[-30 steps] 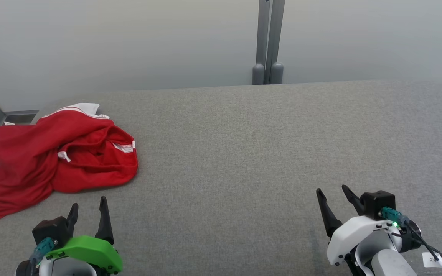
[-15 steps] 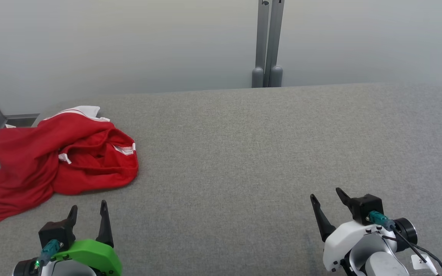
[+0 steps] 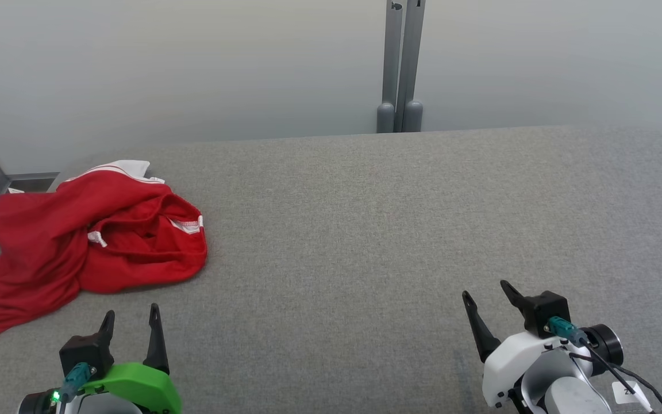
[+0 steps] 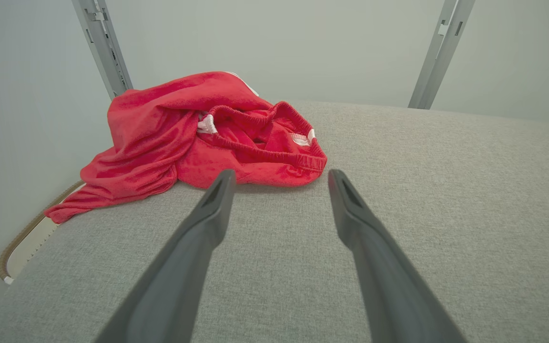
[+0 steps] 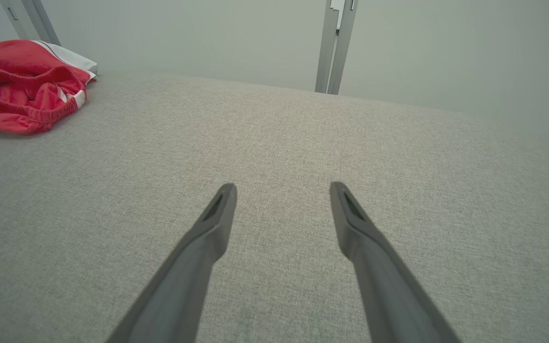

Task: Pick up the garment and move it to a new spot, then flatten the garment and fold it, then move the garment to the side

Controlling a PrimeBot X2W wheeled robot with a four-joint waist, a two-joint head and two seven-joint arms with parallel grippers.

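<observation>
Head view looks down on a wide desk [image 3: 365, 230] with round corners. It is covered in rough grey cloth. The garment [image 3: 78, 241] lies in a crumpled heap at the far left of the desk, and one end hangs over the left edge. It is red and soft, with white trim and a puckered stretchy band round an opening.

The left jaws sit at the bottom left, near the garment but not touching it. Their two fingers [image 3: 156, 339] are long, dark, thin and pointy. They stand wide apart with nothing between them. A smooth green cover [image 3: 130, 385] sits behind them. The right jaws are at the bottom right, well apart from the garment. They are wide too, and hold nothing. A shiny white shell [image 3: 509, 356] sits behind them.

Left wrist view shows the garment [image 4: 160, 124] just past the tips of the fingers [image 4: 210, 224]. Its cloth looks fuzzy, like a towel.

Right wrist view shows the garment [image 5: 12, 95] far off at the upper left. Bare grey desk [image 5: 303, 143] lies under the fingers [image 5: 212, 228].

A straight grey metal post [image 3: 400, 57] stands behind the desk, against a plain pale wall.
</observation>
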